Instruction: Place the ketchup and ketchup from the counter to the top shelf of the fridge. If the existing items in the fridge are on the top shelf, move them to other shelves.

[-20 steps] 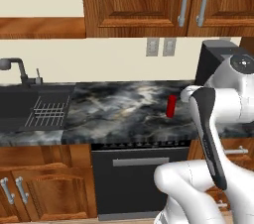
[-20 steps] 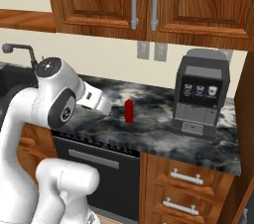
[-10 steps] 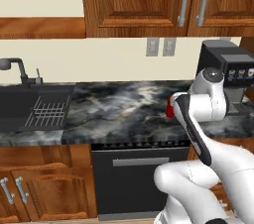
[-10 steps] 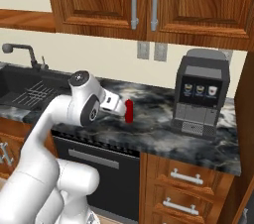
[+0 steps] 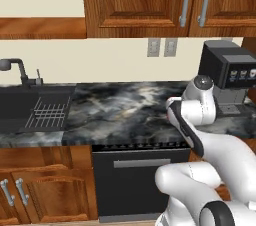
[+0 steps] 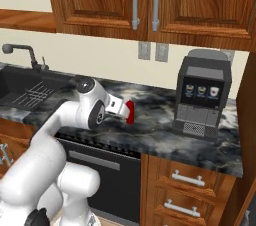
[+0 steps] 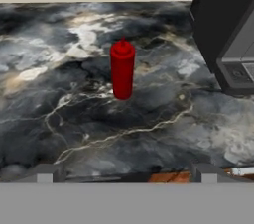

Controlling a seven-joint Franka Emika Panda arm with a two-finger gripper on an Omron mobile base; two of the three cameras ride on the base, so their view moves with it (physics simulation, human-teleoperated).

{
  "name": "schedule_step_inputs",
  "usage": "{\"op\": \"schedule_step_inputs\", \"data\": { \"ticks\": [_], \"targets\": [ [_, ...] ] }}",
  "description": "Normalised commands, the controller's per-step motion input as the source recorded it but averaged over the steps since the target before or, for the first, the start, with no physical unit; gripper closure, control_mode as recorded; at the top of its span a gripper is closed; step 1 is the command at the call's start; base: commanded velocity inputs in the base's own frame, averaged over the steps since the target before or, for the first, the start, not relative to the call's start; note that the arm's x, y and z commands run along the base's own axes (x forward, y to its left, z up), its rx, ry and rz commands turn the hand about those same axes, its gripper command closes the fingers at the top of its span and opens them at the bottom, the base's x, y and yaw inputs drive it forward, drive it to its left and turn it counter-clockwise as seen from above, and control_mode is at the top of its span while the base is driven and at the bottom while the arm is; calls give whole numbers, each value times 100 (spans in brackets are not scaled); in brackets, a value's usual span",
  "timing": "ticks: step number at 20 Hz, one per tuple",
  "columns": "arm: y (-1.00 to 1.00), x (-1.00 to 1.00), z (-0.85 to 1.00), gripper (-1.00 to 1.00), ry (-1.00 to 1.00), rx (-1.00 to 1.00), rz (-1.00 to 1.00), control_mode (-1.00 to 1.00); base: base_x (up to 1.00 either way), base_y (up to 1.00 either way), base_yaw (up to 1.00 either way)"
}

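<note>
One ketchup (image 7: 122,69), an all dark red squeeze bottle with a pointed nozzle, stands upright on the dark marbled counter (image 7: 64,104). In the hand view it is straight ahead of my gripper (image 7: 126,175), a short way beyond the open fingertips (image 7: 45,173), with nothing between them. From the right base view the gripper (image 6: 122,107) hovers level with the ketchup (image 6: 130,112), just to its left and apart from it. The fridge, its shelves and the existing items are out of view.
A dark coffee machine (image 6: 202,95) stands on the counter (image 6: 160,132) right of the bottle, close at the right of the hand view (image 7: 228,34). A sink with a drying rack (image 5: 37,107) lies far left. Wooden cabinets hang above, and an oven front (image 5: 135,180) sits below.
My arm has moved forward, bringing the hand from a little farther back to just short of the ketchup. The jaws have stayed open and the bottle has not moved.
</note>
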Motion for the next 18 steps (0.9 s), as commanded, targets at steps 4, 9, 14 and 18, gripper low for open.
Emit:
{"op": "schedule_step_inputs", "data": {
  "ticks": [4,9,14,18],
  "targets": [
    [0,34,-21,-100,0,0,0,-100,0,0,0],
    [-8,28,-16,-100,0,0,0,-100,0,0,0],
    [-30,14,-15,-100,0,0,0,-100,0,0,0],
    [-12,18,-13,-100,0,0,0,-100,0,0,0]
  ]
}}
